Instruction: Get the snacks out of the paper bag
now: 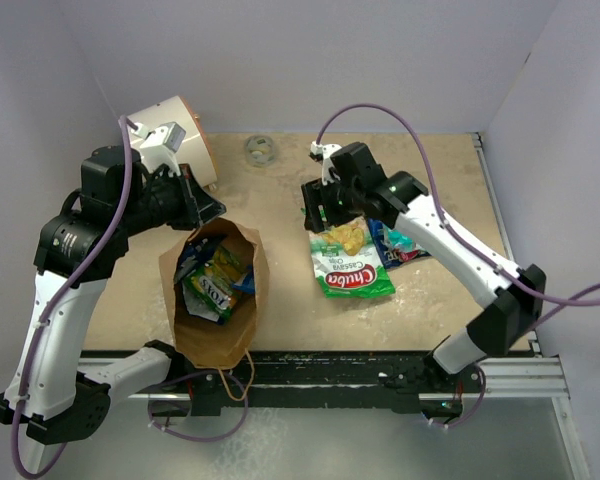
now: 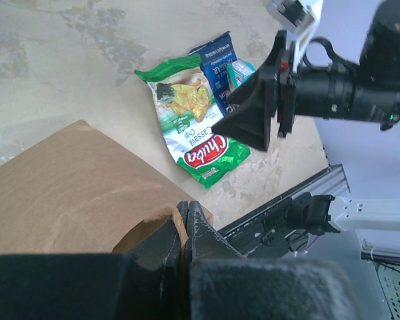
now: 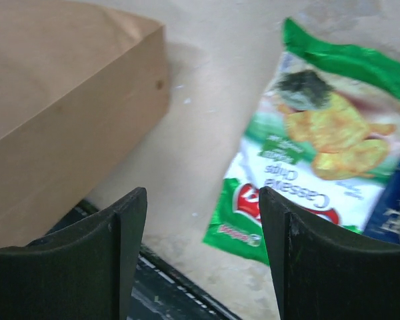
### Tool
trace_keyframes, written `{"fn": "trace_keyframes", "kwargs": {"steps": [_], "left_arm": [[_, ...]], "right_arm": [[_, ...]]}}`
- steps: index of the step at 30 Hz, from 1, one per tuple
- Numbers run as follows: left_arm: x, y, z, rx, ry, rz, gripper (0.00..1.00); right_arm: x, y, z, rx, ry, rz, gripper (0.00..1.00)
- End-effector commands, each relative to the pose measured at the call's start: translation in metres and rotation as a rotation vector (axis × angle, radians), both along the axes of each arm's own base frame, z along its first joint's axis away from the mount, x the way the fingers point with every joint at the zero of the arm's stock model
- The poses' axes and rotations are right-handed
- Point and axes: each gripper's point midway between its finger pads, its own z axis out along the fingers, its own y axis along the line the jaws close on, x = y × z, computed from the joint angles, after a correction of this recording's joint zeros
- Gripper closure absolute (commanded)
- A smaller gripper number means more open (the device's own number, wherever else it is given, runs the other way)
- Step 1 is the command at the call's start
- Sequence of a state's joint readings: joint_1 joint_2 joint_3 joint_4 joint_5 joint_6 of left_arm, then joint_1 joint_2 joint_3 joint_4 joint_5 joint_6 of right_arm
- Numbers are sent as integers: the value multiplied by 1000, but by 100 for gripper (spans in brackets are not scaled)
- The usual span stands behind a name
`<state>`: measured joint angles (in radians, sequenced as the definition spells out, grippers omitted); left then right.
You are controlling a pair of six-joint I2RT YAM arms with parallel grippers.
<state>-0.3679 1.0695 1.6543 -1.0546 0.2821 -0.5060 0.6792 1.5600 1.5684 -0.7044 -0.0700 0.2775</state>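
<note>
Top external view: the left gripper [image 1: 196, 210] is clamped shut on the far rim of the open brown kraft paper bag [image 1: 215, 340] at the near left of the tan tabletop [image 1: 280, 195], with shiny green-and-yellow and blue snack packets [image 1: 215, 282] inside. At right, the right gripper [image 1: 325, 208] hovers, jaws wide and empty, over a green cassava-chip packet [image 1: 350, 268] beside a blue packet [image 1: 395, 243]. Likely light, slick and crushable, the packets look best pinched by a flat sealed edge.

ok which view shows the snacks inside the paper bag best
Top external: it looks straight into the open paper bag, so the snacks inside show. Left wrist shows only the bag's brown outside and its rim; right wrist only an outer side. Neither sees the contents.
</note>
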Motion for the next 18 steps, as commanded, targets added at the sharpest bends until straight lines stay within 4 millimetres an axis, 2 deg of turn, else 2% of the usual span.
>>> {"fn": "trace_keyframes", "kwargs": {"steps": [1, 4, 8, 11, 16, 18], "left_arm": [[0, -7, 17, -57, -42, -21, 100], [0, -6, 11, -45, -2, -6, 100], [-3, -5, 8, -42, 19, -8, 100], [-5, -5, 7, -45, 16, -11, 100], [-4, -8, 17, -61, 15, -19, 100], [-6, -10, 16, -57, 24, -38, 100]], "right_arm": [[-42, 42, 36, 253, -31, 92, 30], [-74, 63, 53, 318, -82, 141, 30], [-110, 81, 77, 372, -145, 179, 30], [-143, 98, 92, 431, -236, 274, 32], [-183, 129, 117, 421, -417, 430, 33], [-193, 140, 127, 426, -506, 497, 33]]}}
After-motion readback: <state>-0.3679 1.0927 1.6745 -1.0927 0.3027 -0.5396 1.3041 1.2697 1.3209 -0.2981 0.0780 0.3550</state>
